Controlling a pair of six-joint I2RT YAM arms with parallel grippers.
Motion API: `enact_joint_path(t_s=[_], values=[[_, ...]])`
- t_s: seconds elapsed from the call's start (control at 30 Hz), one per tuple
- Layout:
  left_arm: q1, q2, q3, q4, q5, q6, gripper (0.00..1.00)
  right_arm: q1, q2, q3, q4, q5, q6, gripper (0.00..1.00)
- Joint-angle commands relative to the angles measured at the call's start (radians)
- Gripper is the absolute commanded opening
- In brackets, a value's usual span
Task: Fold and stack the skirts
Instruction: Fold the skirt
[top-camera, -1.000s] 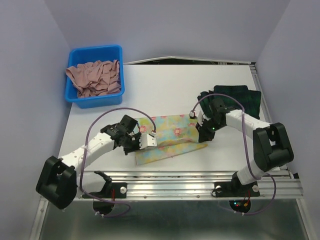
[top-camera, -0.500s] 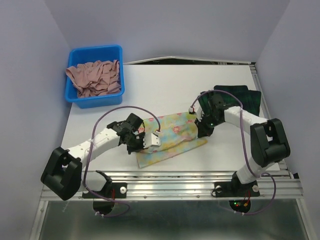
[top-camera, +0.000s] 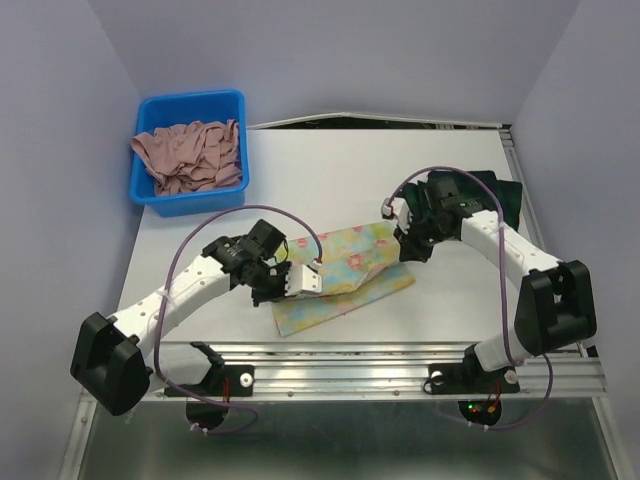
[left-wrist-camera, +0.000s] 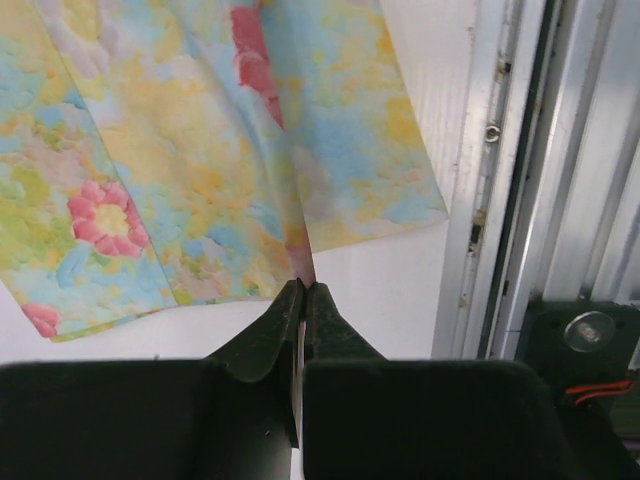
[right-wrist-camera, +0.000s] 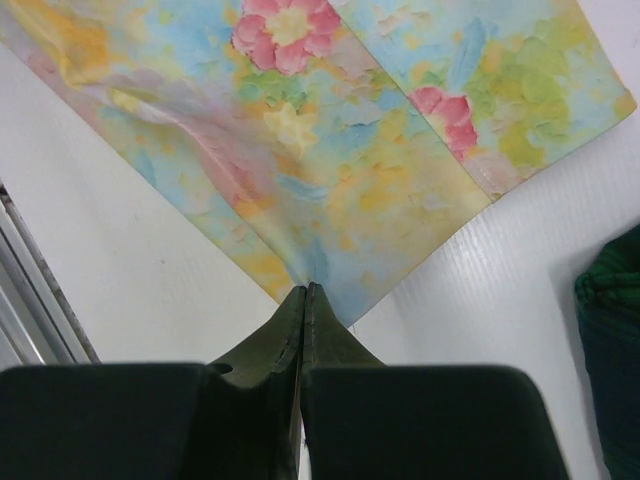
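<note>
Two skirts are in view. The floral skirt (top-camera: 345, 278), pale yellow with pink and blue flowers, sits in the near middle of the bench (top-camera: 330, 180), between the two arms. Part of it lies flat on the bench, with its near corner pointing toward the rail (top-camera: 400, 365). An upper layer is drawn up into a band running from left to right between the two pincers.

The left pincer (top-camera: 316, 272) is pressed together on the left end of that band. The left wrist view shows its tips (left-wrist-camera: 303, 290) closed on a narrow fold of the floral cloth (left-wrist-camera: 200, 150), which fans out beyond them over the white bench, with the metal rail (left-wrist-camera: 520, 150) to the right.

The right pincer (top-camera: 402, 252) is likewise pressed together, pinching the right end of the band. In the right wrist view the cloth (right-wrist-camera: 330, 130) gathers into a point that runs into the closed tips (right-wrist-camera: 305, 290).

The second one, the plaid skirt (top-camera: 495, 195), dark green and navy, lies at the far right of the bench, partly hidden behind the right arm. It is just beside the floral skirt's right end. Its edge shows as a dark green patch (right-wrist-camera: 615, 340) in the right wrist view.

One blue bin (top-camera: 190, 105) stands at the far left corner, well apart from both skirts. It holds a crumpled heap of pink cloth (top-camera: 190, 160).
</note>
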Motion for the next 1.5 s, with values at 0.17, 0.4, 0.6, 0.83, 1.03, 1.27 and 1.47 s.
enact_joint_path(t_s=[0.17, 0.4, 0.6, 0.83, 1.03, 1.27, 1.47], values=[[-0.130, 0.008, -0.041, -0.100, 0.016, 0.018, 0.19, 0.026, 0.004, -0.097, -0.008, 0.031, -0.080, 0.03], [-0.160, 0.010, 0.017, -0.131, 0.112, -0.004, 0.63, 0.037, 0.006, -0.091, -0.005, 0.061, -0.081, 0.54], [-0.110, -0.008, 0.076, -0.042, 0.065, -0.106, 0.56, 0.037, 0.010, 0.103, -0.016, 0.011, 0.000, 0.54], [0.101, 0.236, 0.137, 0.125, -0.012, -0.341, 0.31, 0.046, 0.225, 0.304, 0.003, -0.040, 0.112, 0.45], [0.142, 0.428, 0.171, 0.172, -0.013, -0.420, 0.26, 0.064, 0.325, 0.259, 0.082, 0.050, 0.118, 0.39], [0.166, 0.677, 0.301, 0.225, -0.112, -0.464, 0.19, 0.095, 0.323, 0.090, 0.107, 0.096, 0.090, 0.36], [0.186, 0.922, 0.680, 0.176, -0.165, -0.423, 0.18, 0.196, 0.184, -0.123, 0.113, 0.032, 0.174, 0.36]])
